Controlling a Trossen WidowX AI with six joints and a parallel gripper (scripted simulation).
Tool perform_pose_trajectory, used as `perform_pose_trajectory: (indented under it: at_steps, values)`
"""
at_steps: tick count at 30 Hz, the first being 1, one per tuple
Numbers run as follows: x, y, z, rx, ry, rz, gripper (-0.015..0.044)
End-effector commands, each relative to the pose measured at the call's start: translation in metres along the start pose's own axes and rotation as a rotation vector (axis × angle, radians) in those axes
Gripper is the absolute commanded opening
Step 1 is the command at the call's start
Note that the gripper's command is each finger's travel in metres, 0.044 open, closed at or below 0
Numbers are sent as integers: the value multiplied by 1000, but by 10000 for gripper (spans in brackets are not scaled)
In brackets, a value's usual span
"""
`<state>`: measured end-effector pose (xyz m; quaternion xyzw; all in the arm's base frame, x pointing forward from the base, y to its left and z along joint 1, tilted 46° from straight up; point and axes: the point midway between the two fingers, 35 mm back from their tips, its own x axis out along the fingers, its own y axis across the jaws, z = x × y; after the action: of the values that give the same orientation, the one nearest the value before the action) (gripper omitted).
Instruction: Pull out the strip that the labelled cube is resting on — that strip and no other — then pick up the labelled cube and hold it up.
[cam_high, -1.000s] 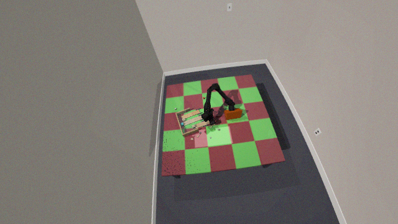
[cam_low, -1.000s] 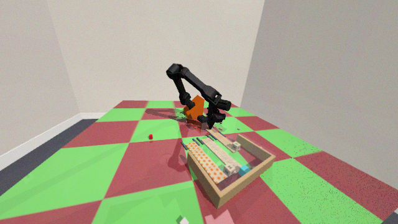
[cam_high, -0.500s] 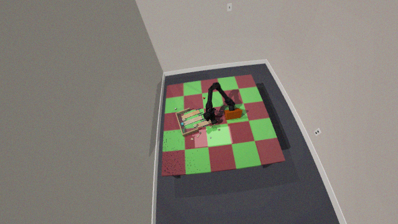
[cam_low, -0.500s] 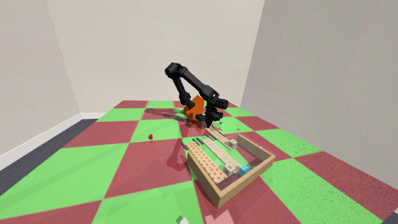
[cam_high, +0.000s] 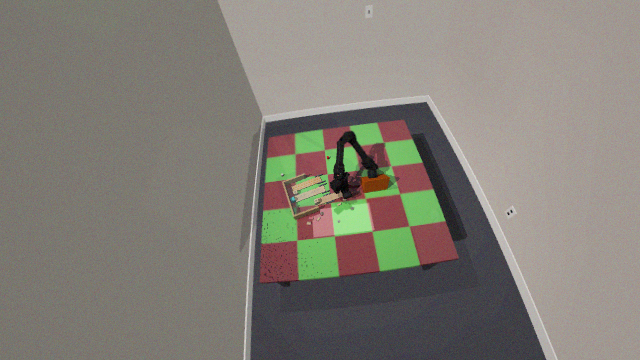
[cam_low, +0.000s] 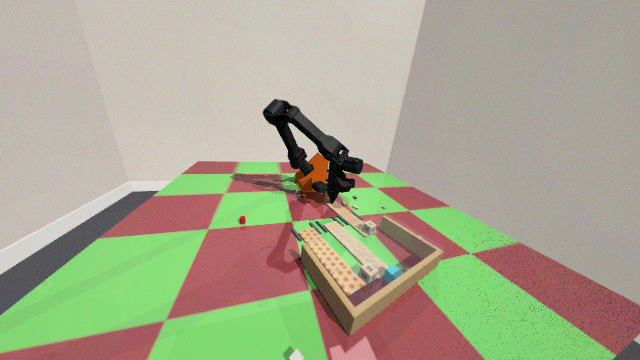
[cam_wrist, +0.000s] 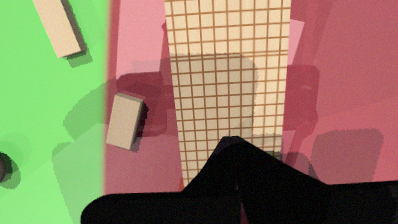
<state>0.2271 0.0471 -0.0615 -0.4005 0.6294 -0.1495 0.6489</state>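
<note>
The grid-patterned strip (cam_high: 330, 199) (cam_low: 347, 216) (cam_wrist: 227, 35) lies flat, partly out past the open side of the wooden tray. A pale cube with dark marks (cam_high: 318, 200) (cam_low: 369, 228) is at its inner end. Another marked pale cube (cam_low: 370, 273) is by the inner ends of the speckled strip (cam_high: 310, 194) (cam_low: 350, 241) and the orange-dotted strip (cam_high: 307, 185) (cam_low: 327, 257). The marks are too small to read. My gripper (cam_low: 333, 200) (cam_wrist: 229, 144) is shut, its tips down at the outer part of the grid strip's top face. No part of the strip shows between the fingers.
The wooden tray (cam_high: 306, 212) (cam_low: 395, 295) has low walls and holds a teal cube (cam_high: 293, 199) (cam_low: 393, 273). Dark rails (cam_low: 321, 227) flank the strips. Small blocks (cam_wrist: 125, 121) lie beside the grid strip. An orange block (cam_high: 375, 183) (cam_low: 314, 175) stands by the arm, and a red cube (cam_low: 242, 219) lies apart.
</note>
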Motion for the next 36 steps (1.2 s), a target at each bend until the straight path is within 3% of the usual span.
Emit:
perform_pose_trajectory:
  at_steps: [1,36]
  values:
    - [4,-1,-15,-6,25,1,0]
    - [3,-2,-54,-8,26,1,0]
